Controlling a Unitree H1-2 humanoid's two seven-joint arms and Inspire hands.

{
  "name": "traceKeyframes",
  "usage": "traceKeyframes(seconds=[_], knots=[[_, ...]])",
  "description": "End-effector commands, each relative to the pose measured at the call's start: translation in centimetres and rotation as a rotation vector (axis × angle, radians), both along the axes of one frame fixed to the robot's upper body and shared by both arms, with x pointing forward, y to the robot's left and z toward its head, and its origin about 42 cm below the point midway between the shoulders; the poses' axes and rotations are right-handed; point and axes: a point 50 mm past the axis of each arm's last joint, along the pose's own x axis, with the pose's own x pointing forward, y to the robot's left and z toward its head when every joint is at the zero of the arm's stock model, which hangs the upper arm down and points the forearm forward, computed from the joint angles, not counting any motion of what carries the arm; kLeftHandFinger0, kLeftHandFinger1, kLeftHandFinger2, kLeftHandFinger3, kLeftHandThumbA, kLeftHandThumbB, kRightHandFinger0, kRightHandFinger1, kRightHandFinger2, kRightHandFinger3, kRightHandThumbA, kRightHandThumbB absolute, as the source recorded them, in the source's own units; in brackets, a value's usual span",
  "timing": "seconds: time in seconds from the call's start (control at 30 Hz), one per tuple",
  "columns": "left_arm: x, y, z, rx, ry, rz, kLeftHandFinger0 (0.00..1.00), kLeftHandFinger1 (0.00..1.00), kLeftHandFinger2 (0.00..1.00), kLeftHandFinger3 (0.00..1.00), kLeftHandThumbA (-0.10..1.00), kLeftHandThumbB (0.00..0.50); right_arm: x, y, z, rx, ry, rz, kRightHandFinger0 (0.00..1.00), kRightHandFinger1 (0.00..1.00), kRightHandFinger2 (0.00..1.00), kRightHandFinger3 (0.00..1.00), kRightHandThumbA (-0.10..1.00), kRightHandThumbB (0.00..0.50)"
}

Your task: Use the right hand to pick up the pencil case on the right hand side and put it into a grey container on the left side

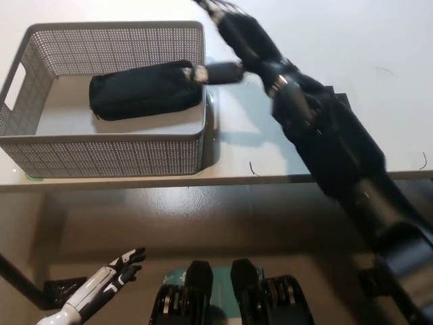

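The black pencil case [145, 89] lies inside the grey mesh container [40, 145] at the table's left, tilted slightly, with its right end near the container's right wall. My black right hand [233, 37] is raised above the table just right of the container, open, with one finger [216, 72] reaching toward the case's end. It holds nothing. My white left hand [111, 274] rests low at the bottom left, below the table edge, fingers spread.
A black flat patch [338, 101] lies on the white table behind my right arm. The table's front edge [135, 181] runs across the middle of the picture.
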Motion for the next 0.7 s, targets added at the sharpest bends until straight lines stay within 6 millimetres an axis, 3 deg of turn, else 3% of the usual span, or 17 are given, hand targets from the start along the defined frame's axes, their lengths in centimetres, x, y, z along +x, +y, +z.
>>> traceKeyframes(seconds=[0.0, 0.17, 0.33, 0.47, 0.57, 0.6, 0.67], knots=[[-0.5, 1.7, 0.4, 0.04, -0.024, -0.005, 0.91, 0.94, 1.0, 1.0, 1.0, 0.238, -6.4, -10.1, 6.1, 0.467, -0.104, 0.04, 1.0, 1.0, 1.0, 1.0, 1.0, 0.462], [-0.8, 2.0, 0.1, 0.032, -0.018, 0.009, 0.89, 0.93, 1.0, 1.0, 1.0, 0.244, -10.8, -13.1, 1.5, 0.643, -0.084, 0.081, 1.0, 1.0, 1.0, 1.0, 1.0, 0.413], [-0.8, 2.2, -0.3, 0.015, -0.007, 0.031, 0.88, 0.92, 1.0, 1.0, 1.0, 0.252, -14.8, -15.5, -2.8, 0.699, -0.046, 0.019, 1.0, 1.0, 1.0, 1.0, 1.0, 0.447], [-0.8, 2.1, -0.7, 0.019, 0.0, 0.041, 0.87, 0.91, 1.0, 1.0, 1.0, 0.281, -17.6, -17.2, -7.9, 0.738, 0.049, -0.04, 1.0, 1.0, 1.0, 1.0, 1.0, 0.406], [-0.9, 2.0, -0.8, 0.02, 0.003, 0.043, 0.87, 0.9, 1.0, 1.0, 1.0, 0.277, -18.8, -18.7, -11.9, 0.725, 0.123, -0.091, 1.0, 1.0, 1.0, 1.0, 1.0, 0.327], [-0.8, 2.0, -0.9, 0.021, 0.004, 0.044, 0.87, 0.9, 1.0, 1.0, 1.0, 0.277, -18.9, -18.9, -12.2, 0.724, 0.132, -0.095, 1.0, 1.0, 1.0, 1.0, 1.0, 0.324], [-0.8, 2.1, -0.9, 0.021, -0.002, 0.053, 0.86, 0.9, 1.0, 1.0, 1.0, 0.281, -19.7, -19.8, -15.0, 0.72, 0.201, -0.144, 1.0, 1.0, 1.0, 1.0, 1.0, 0.301]])
